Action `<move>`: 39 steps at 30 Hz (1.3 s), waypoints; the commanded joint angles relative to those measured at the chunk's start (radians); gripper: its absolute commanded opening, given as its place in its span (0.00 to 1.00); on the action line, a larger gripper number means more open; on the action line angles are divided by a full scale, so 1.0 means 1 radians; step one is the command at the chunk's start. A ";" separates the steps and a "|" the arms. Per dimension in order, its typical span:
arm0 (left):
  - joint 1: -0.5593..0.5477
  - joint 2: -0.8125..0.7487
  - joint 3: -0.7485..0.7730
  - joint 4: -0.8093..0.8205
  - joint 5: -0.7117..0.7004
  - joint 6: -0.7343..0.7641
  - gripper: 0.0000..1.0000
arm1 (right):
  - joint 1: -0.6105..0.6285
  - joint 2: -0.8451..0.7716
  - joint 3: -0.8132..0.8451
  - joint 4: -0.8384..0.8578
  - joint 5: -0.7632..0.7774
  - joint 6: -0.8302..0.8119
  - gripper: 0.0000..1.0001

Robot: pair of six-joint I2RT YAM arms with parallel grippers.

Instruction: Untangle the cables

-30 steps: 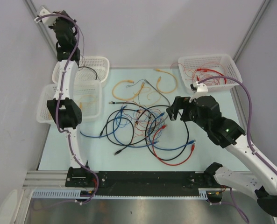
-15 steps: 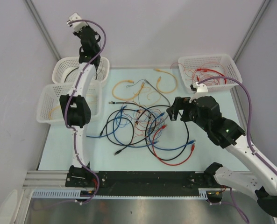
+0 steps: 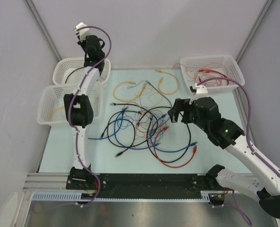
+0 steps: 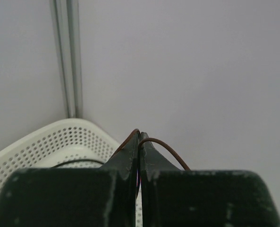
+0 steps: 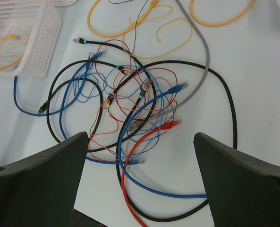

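Observation:
The cables (image 3: 144, 130) lie in a tangle of red, blue, black and thin orange wires at the middle of the table, also seen in the right wrist view (image 5: 140, 101). My right gripper (image 3: 174, 113) hangs open just right of and above the tangle. Its fingers (image 5: 59, 170) stand wide apart with nothing between them, over a red cable (image 5: 147, 137) and a blue cable (image 5: 130, 158). My left gripper (image 3: 89, 46) is raised high over the back left basket (image 3: 64, 71). It is shut on a thin brown wire (image 4: 165, 146) that loops over its fingertips.
Yellow cables (image 3: 130, 90) lie apart behind the tangle. A second white basket (image 3: 47, 106) with a yellow wire stands at the left, and a third (image 3: 210, 71) with thin red wires at the back right. A black wire (image 3: 78, 72) lies in the back left basket.
My left arm has swung right and its gripper has moved from the far left corner to above the back left basket. The right gripper has barely moved.

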 commanded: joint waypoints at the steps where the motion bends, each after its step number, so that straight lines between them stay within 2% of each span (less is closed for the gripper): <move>1: 0.008 -0.004 0.009 -0.163 -0.100 -0.043 0.00 | -0.001 -0.003 0.003 0.042 0.009 -0.017 1.00; 4: 0.022 0.012 0.052 -0.366 -0.079 -0.183 0.02 | -0.001 -0.006 0.003 0.041 0.003 -0.015 1.00; 6: 0.043 0.010 0.052 -0.501 -0.045 -0.281 0.12 | 0.001 -0.008 0.001 0.042 -0.002 -0.015 1.00; 7: 0.055 0.004 0.051 -0.542 0.013 -0.376 0.17 | -0.002 -0.008 0.001 0.041 -0.003 -0.015 1.00; 8: 0.074 0.007 0.052 -0.606 0.042 -0.411 0.29 | -0.001 -0.011 0.001 0.036 -0.009 -0.014 1.00; 12: 0.100 0.024 0.071 -0.712 0.085 -0.492 0.48 | -0.004 -0.016 0.001 0.036 -0.020 -0.010 1.00; 13: 0.103 0.026 0.074 -0.723 0.090 -0.496 0.56 | -0.004 -0.016 0.001 0.036 -0.020 -0.010 1.00; 14: 0.109 0.024 0.072 -0.731 0.093 -0.496 0.75 | -0.004 -0.014 0.001 0.035 -0.022 -0.007 1.00; 15: 0.109 0.023 0.072 -0.732 0.098 -0.496 0.85 | -0.004 -0.016 0.001 0.033 -0.022 -0.007 1.00; 16: 0.111 0.021 0.072 -0.734 0.102 -0.495 0.99 | -0.005 -0.016 0.001 0.033 -0.025 -0.003 1.00; 19: 0.117 0.018 0.092 -0.731 0.131 -0.498 1.00 | -0.007 -0.008 0.001 0.033 -0.034 0.005 1.00; 23: 0.149 0.062 0.196 -0.832 0.220 -0.556 1.00 | -0.010 0.001 0.001 0.035 -0.049 0.014 1.00; 26: 0.157 0.050 0.186 -0.870 0.263 -0.597 1.00 | -0.012 0.006 0.001 0.036 -0.060 0.022 1.00; 31: 0.131 -0.114 -0.047 -0.835 0.331 -0.639 1.00 | -0.012 0.001 0.001 0.042 -0.097 0.049 1.00; 36: -0.053 -0.379 -0.439 -0.644 0.326 -0.565 1.00 | -0.010 -0.019 0.001 0.042 -0.138 0.076 1.00; 39: -0.153 -0.543 -0.593 -0.612 0.325 -0.539 1.00 | -0.009 -0.048 0.001 0.056 -0.117 0.054 1.00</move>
